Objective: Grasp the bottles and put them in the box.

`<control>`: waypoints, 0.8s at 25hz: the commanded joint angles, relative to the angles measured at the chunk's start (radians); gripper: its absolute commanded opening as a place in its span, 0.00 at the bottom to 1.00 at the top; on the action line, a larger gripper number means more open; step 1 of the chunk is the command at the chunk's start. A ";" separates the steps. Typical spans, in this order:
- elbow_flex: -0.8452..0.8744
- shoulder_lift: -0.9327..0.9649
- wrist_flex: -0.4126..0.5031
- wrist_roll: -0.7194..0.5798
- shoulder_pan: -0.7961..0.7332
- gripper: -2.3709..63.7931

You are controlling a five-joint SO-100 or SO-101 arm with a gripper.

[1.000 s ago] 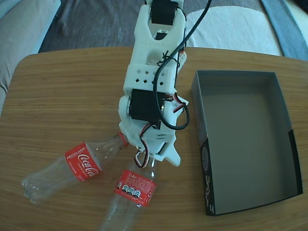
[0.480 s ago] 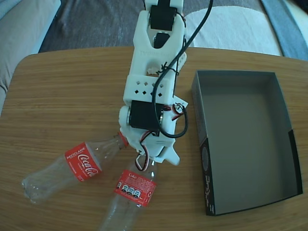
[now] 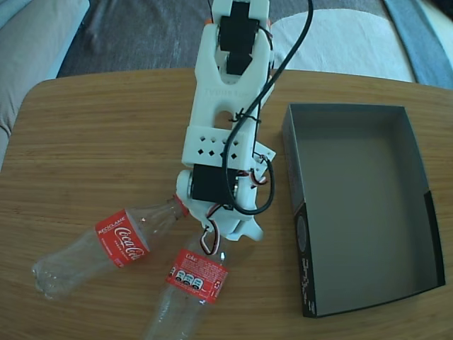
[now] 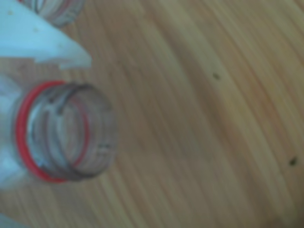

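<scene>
Two clear Coca-Cola bottles lie on the wooden table in the fixed view. One bottle (image 3: 117,244) points its neck up-right. The other bottle (image 3: 190,287) has its neck under my white gripper (image 3: 221,237). In the blurred wrist view this bottle's open, red-ringed neck (image 4: 97,137) sits just below one white finger (image 4: 42,42). A thin gap shows between them, so my gripper (image 4: 47,137) stands open astride the neck. The first bottle's neck (image 4: 52,9) peeks in at the top left. At the right lies the box (image 3: 297,212), grey inside, with nothing in it.
The round-cornered wooden table (image 3: 92,142) runs on below the bottles, out of the fixed view. A grey sofa cushion (image 3: 35,42) and a white cloth (image 3: 340,42) lie beyond the far edge. My arm's black cable (image 3: 272,67) hangs along its right side.
My arm has stretched further down toward the nearer bottle, bringing the gripper lower over its neck. That bottle has shifted slightly to the left. The other bottle and the box stayed put.
</scene>
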 commanded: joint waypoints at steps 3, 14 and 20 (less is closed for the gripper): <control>-0.034 0.015 0.002 0.008 0.008 0.75; -0.049 0.029 0.000 0.008 0.040 0.75; -0.051 0.031 -0.003 0.005 0.064 0.57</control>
